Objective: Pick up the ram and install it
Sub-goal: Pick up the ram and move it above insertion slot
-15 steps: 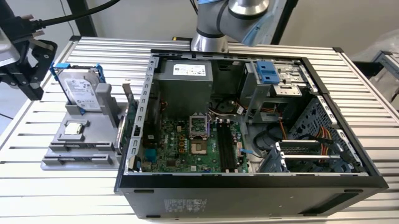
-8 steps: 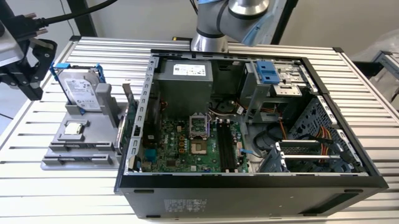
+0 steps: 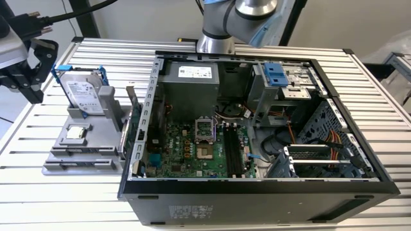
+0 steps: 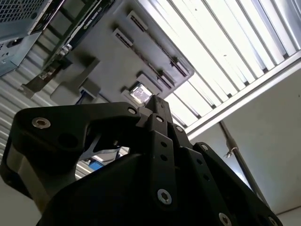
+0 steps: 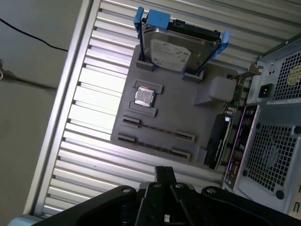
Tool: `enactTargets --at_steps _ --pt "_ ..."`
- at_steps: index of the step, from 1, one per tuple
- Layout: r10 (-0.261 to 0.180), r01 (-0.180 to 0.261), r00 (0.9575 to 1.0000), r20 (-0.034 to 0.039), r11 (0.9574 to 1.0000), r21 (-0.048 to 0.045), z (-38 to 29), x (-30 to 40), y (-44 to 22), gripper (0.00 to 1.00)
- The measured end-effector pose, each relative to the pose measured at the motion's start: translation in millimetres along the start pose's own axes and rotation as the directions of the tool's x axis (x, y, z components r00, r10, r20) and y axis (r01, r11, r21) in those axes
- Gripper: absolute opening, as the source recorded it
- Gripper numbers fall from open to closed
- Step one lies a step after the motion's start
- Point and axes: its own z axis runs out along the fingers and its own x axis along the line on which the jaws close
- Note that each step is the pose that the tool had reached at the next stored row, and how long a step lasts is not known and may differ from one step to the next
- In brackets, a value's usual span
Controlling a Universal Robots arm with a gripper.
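"Jaws of mine: clenched, with nothing between them. My gripper [image 5: 164, 173] hangs above the ribbed metal table [image 3: 115, 53], at the exterior view's left edge."

"What lies under you, biggest first?"

"The open computer case [image 3: 257, 197] takes up most of the table. It lies on its side with the green motherboard [image 3: 186, 144] facing up. Just beside it, toward the exterior view's left, sits a grey tray [image 5: 186, 110]. A green card [image 5: 217, 141] with a black block on it stands on edge at the tray's side next to the case."

"And on the tray?"

"A silver hard drive [image 3: 83, 94] in a blue frame stands upright at the end of the tray nearest me; I am near it but not touching it. The ram [image 5: 159, 129] stands on its long edge in a pair of slotted clips further along the tray. In the first wrist view I see it edge-on, as a thin dark strip. It is well apart from my gripper and outside the case. A small square processor chip [image 5: 144, 96] lies flat in its own pocket, between the hard drive and the ram."
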Motion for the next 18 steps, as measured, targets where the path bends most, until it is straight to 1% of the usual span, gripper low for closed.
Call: enactTargets --at_steps 10,18 --pt "-0.060 0.060 0.9982 -0.0041 0.9982 -0.0003 0.0 0.0 0.0 0.00" --pt "-0.104 0.104 0.9945 -0.0071 0.9945 -0.0007 0.0 0.0 0.0 0.00"
